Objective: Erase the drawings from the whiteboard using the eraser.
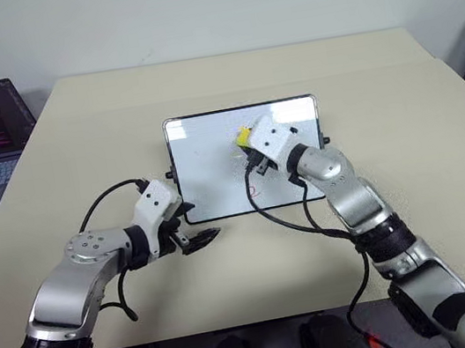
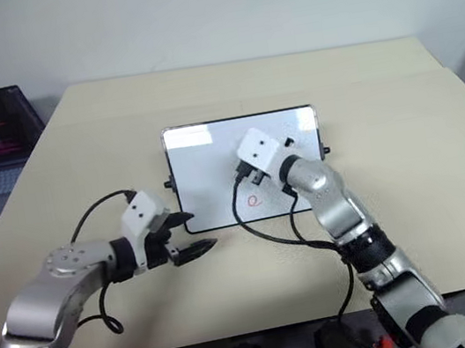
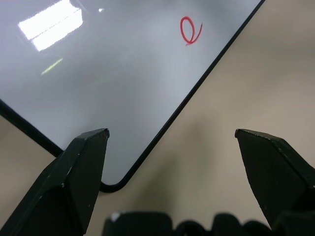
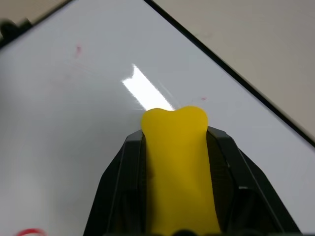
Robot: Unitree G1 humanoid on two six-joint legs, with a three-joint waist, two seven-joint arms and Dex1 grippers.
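Your right claw (image 4: 174, 142) pinches the yellow eraser (image 4: 177, 162) over the whiteboard (image 1: 203, 157), left claw (image 3: 172, 147) wide at its corner, near the red loop (image 3: 189, 30).

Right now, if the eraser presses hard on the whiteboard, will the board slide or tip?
The whiteboard lies flat on the table, so tipping looks unlikely. Its glossy face and thin frame suggest it is light and may slide. The left end effector sits open off its corner, not bracing it.
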